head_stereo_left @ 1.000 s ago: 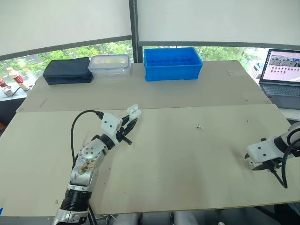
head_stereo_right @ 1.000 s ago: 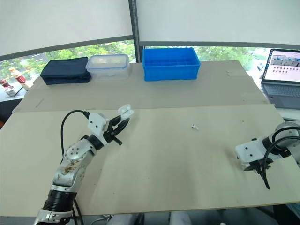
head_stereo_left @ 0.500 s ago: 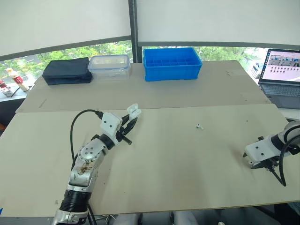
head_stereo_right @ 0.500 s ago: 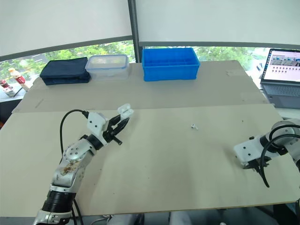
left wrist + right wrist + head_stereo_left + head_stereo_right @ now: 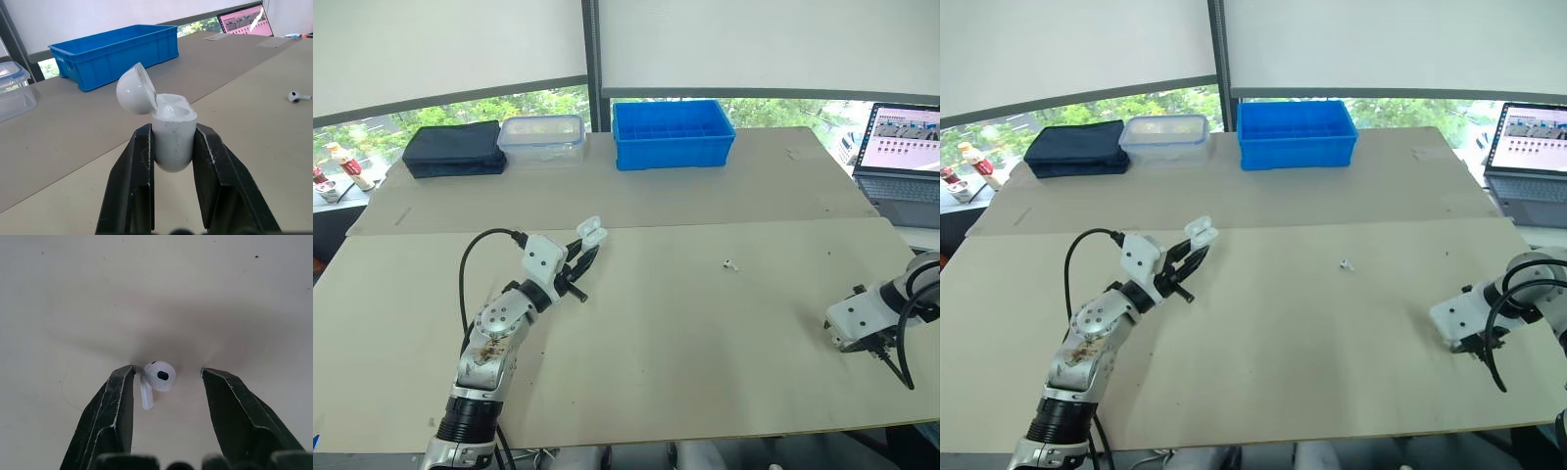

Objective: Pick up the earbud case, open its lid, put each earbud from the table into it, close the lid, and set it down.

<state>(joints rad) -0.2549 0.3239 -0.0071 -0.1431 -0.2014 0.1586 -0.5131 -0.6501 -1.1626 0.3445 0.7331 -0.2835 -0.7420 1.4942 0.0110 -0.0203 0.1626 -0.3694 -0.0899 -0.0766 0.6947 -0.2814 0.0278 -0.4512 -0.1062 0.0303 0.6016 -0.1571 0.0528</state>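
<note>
At the near right of the table [image 5: 705,392], the right gripper [image 5: 167,371] is pointed down at the tabletop with its two black fingers [image 5: 110,421] spread apart; a white earbud [image 5: 159,376] is seen lying on the surface in the gap between them, just beside one finger and well clear of the other; whether that nearer finger touches the stem cannot be told; nothing is clamped by this gripper.

Farther in, on the left side, the left gripper [image 5: 172,133] is held off the tabletop, and the white earbud case [image 5: 172,147] is pinched upright between its fingers [image 5: 132,186], pressed on both sides of its body; the lid [image 5: 135,89] is swung open and tilted back on its hinge, so that the hollow top of the case is exposed; what sits inside the hollow cannot be made out.

A second earbud [image 5: 730,263] is found lying alone near the middle of the table, to the right of the case and well apart from both grippers.

Along the far side, a blue crate [image 5: 673,132] with inner dividers is set at the centre; a clear plastic box [image 5: 542,135] with its cover on is placed just to the left of it; a dark pouch [image 5: 455,147] is laid beside that box, farther left; small bottles [image 5: 342,162] are seen past the far left corner; an open laptop [image 5: 903,147] with a lit screen is stood at the far right.
</note>
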